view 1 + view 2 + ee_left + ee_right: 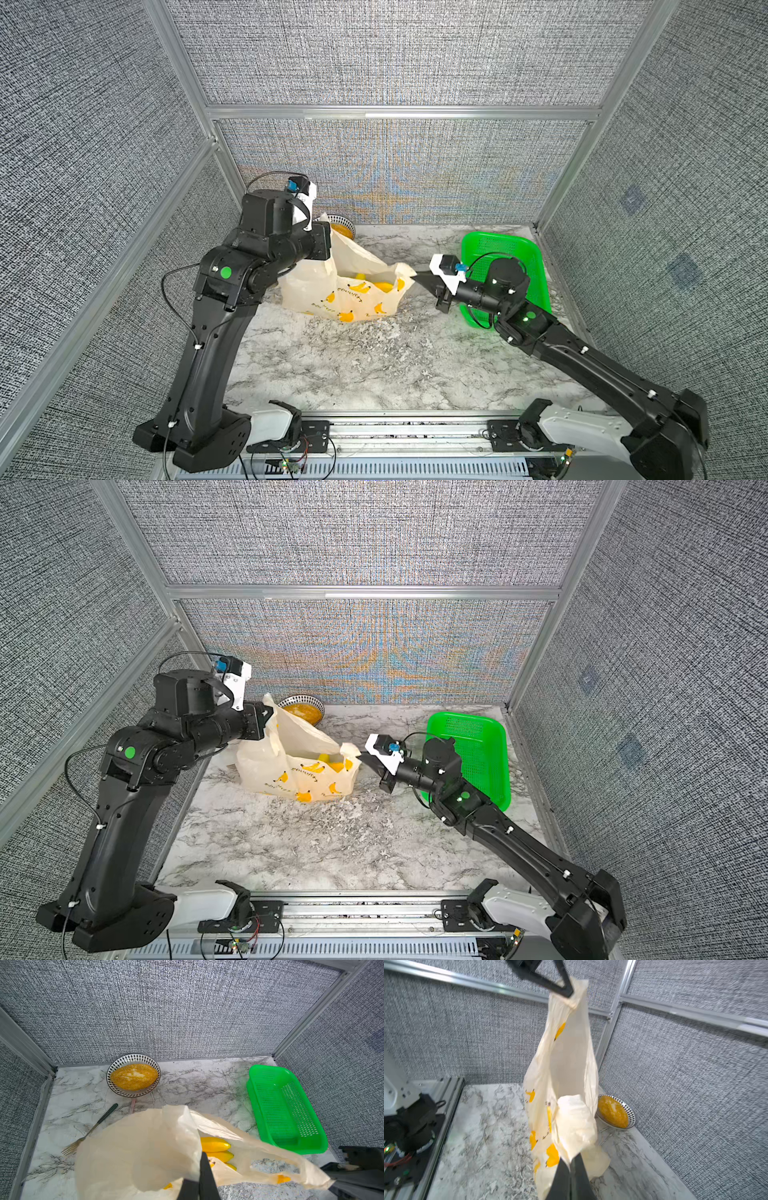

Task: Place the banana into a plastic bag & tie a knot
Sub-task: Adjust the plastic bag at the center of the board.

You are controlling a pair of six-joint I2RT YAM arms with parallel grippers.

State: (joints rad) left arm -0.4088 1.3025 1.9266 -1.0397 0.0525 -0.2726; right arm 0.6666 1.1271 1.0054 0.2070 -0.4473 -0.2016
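Both top ends of the bag (pixel 316 286) are being pinched: one by the left gripper (pixel 569 993), high, one by the right gripper (pixel 572 1162), lower, each with jaws pressed together on plastic. The bag is being stretched open between them, bottom resting on the table (pixel 374 365), bananas (pixel 214 1144) lying inside. A basket (pixel 498 239) is sitting just behind the right gripper; a bowl (pixel 133 1057) and fork (pixel 89 1132) are lying beyond the left gripper.

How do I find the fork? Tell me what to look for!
Look at the marble table and find the patterned bowl of yellow food. The fork lies flat beside it, thin and gold-coloured, with prongs and a dark green handle.
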